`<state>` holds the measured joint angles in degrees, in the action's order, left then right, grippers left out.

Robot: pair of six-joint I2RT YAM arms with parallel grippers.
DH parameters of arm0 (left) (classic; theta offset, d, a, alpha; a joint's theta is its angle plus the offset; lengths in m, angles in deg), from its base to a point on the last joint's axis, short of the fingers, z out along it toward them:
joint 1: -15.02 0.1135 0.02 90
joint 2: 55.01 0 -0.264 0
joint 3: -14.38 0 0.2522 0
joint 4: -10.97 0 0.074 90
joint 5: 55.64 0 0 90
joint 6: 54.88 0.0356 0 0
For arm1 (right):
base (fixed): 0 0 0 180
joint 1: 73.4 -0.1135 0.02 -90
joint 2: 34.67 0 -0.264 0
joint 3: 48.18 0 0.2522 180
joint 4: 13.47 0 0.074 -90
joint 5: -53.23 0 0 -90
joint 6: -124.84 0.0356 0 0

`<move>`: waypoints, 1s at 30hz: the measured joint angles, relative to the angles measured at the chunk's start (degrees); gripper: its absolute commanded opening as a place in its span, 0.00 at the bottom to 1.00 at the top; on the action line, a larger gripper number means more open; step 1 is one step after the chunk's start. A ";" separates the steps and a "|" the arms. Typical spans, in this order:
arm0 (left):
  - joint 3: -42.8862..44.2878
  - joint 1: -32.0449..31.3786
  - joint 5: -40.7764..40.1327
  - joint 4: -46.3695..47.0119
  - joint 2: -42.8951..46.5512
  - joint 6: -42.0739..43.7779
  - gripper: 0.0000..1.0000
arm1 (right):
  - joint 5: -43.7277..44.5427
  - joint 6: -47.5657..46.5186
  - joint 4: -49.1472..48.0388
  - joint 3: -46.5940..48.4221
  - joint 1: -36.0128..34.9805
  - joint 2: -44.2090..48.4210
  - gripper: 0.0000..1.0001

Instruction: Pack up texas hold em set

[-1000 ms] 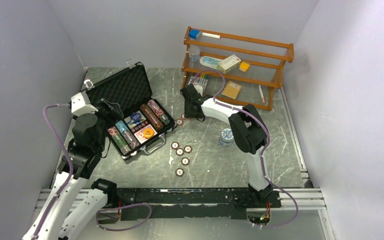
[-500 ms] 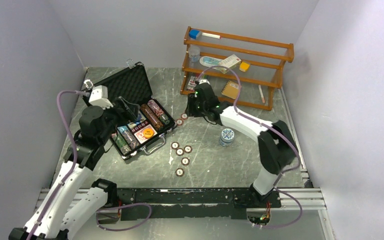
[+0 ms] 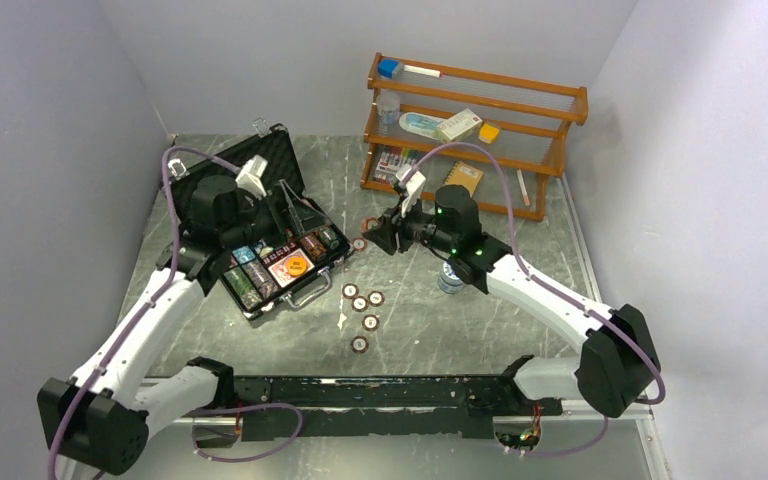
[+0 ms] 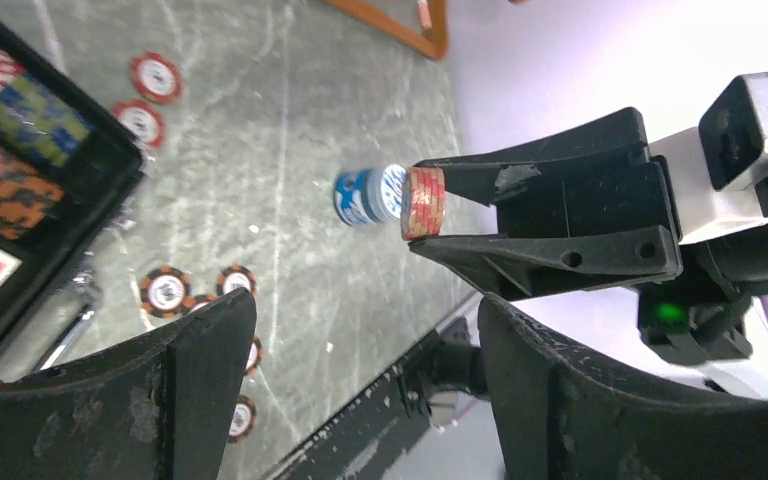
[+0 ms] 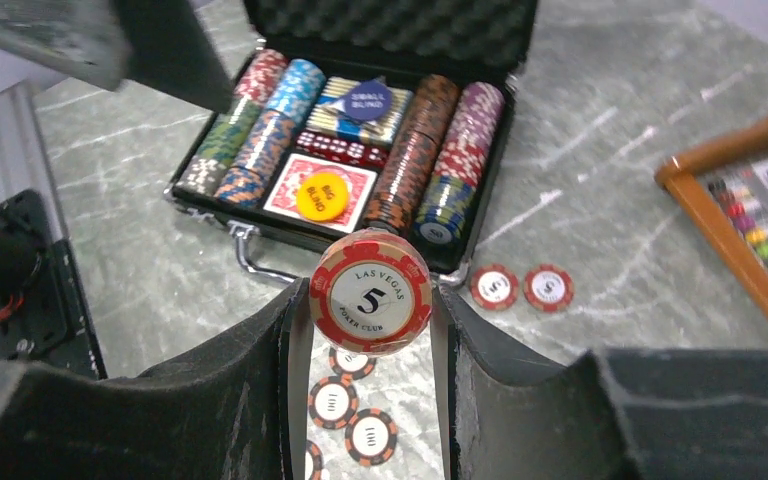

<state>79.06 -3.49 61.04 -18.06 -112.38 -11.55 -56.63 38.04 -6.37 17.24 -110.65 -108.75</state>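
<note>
Step in hand, as judged: ferrying loose chips back to the case. Pinching a short stack of red "5" chips [image 4: 423,203] in right gripper [image 5: 370,310], fingers clamped on the rims from either side. Held clear of the table [image 3: 430,330], between the open black case [image 5: 390,25] and the wooden shelf [image 3: 475,130], just off the case's right side.

Left gripper [image 4: 365,335] spread wide with nothing in it, hovering over the case and aimed at the held stack. Could be set for a handover; cannot tell.

Orientation: stack on edge, printed face turned back toward the right wrist camera, other face forward toward the case. Long axis is the short stacking axis, lying along the fingers and roughly level.

Next move calls for carrying the stack over a chip row with spare room and lining its axis up with that row, since chips in the case also sit on edge. Then lowering before letting go, or risk chips toppling flat. Matching row hard to pick out from here.

Not yet packed: brown chips [image 3: 360,303] scattered in front of the case, two red chips [image 5: 520,287] by its corner. Blue-white jar further right. Lid up, latches undone.
</note>
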 measured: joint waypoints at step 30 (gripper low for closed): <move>7.23 -5.46 18.10 1.73 -19.71 0.85 0.20 | -18.29 -12.96 0.98 3.82 -0.44 -4.92 0.46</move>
<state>86.29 -8.95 79.13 -16.33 -132.09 -10.70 -74.92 25.08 -5.38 21.07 -111.09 -113.67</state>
